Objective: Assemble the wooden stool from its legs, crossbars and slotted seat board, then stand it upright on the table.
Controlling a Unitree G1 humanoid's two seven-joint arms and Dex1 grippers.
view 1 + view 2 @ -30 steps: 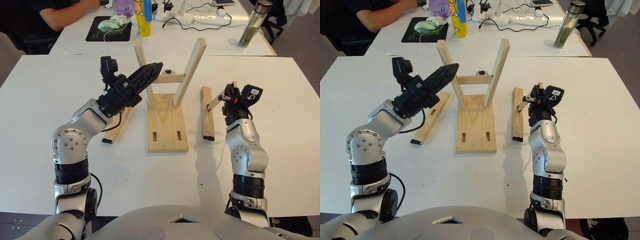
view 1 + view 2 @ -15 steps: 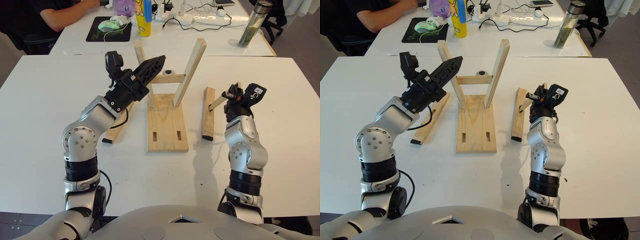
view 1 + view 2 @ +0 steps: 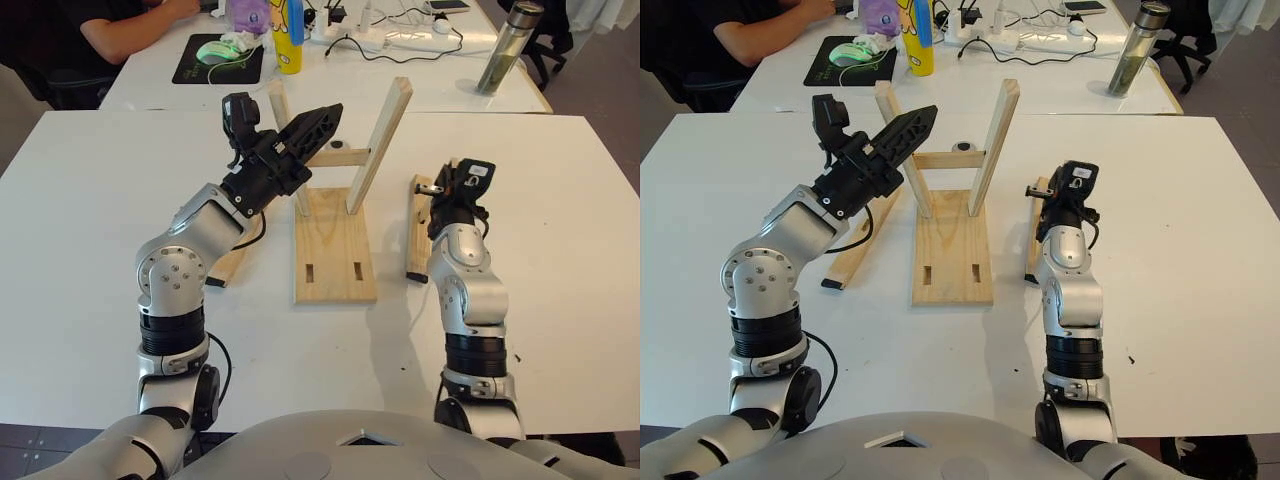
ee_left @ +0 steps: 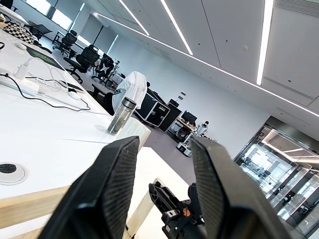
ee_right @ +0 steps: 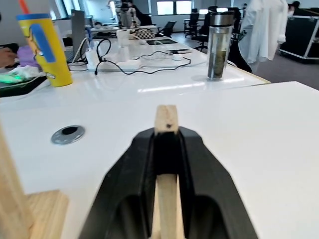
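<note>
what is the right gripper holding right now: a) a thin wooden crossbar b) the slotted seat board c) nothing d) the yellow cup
a, since the right wrist view shows the right gripper shut on a thin wooden crossbar, whose end sticks out ahead of it.

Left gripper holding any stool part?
No, the left gripper is open; nothing sits between its fingers.
</note>
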